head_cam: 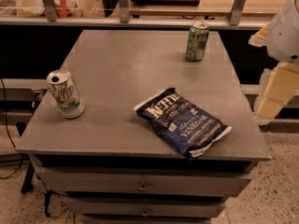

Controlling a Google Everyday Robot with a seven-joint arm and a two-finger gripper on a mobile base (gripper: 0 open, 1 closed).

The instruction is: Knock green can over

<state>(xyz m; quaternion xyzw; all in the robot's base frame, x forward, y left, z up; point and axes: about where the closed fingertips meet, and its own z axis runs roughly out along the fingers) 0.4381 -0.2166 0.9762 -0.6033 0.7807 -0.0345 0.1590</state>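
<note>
**At the far edge: green can (197, 41) standing upright**

On the far right of the counter (117, 69), the green can is standing alone. Your gripper (274, 93) is hanging beyond the right edge, well apart; it is open. You are facing the approach: reaching inward, then pushing sideways near its rim.

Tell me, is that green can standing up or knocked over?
Upright: the green can stands on its base, silver rim on top. The gripper hangs right of the table.

White can (65, 94) (standing) and blue chip bag (182, 122) on grey table (121, 59).
</note>
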